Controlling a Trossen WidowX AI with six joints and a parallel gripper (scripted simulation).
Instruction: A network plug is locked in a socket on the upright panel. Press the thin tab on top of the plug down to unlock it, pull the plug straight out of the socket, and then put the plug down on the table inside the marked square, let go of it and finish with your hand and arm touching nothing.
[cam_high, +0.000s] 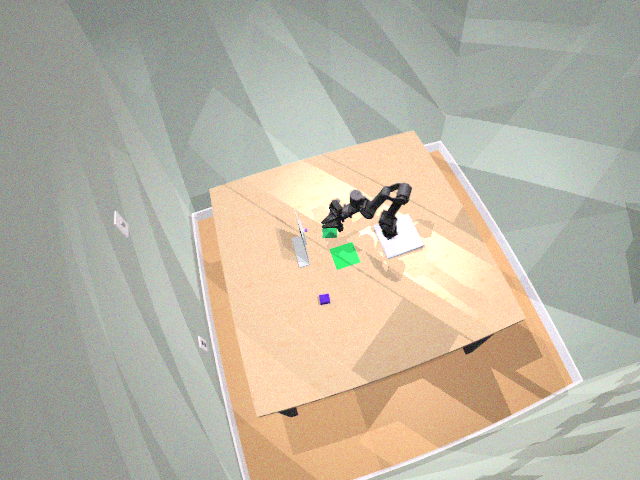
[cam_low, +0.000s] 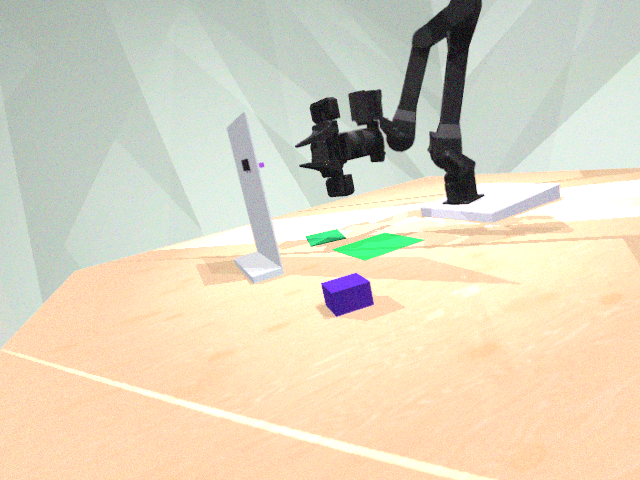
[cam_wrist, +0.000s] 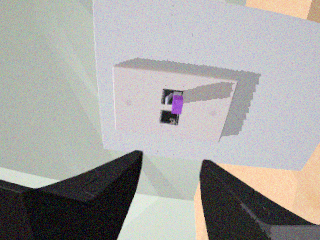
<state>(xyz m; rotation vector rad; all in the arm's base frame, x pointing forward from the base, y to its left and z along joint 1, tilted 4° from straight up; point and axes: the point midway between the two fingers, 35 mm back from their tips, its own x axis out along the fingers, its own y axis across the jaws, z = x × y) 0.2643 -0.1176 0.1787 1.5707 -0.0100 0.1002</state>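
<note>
A small plug with a purple part (cam_high: 306, 230) (cam_low: 261, 165) (cam_wrist: 177, 105) sits in the upper opening of the pale socket plate (cam_wrist: 140, 115) on the upright grey panel (cam_high: 302, 258) (cam_low: 258, 222) (cam_wrist: 280, 50). The tab can be told apart from the plug's body. My gripper (cam_high: 323, 225) (cam_low: 298, 156) (cam_wrist: 171, 163) is partly open and empty. It stands off from the panel on the arm's side, its fingers pointing toward the panel and touching nothing. A larger green square (cam_high: 344, 255) (cam_low: 379, 245) is flat on the table.
A smaller green patch (cam_high: 329, 233) (cam_low: 325, 237) lies under the gripper, near the larger square. A violet-blue block (cam_high: 324, 299) (cam_low: 347, 294) stands on the table at the camera side of the panel. The arm's white base plate (cam_high: 408, 242) (cam_low: 522, 198) is behind the squares. A second, dark socket opening (cam_wrist: 169, 117) is below the plug.
</note>
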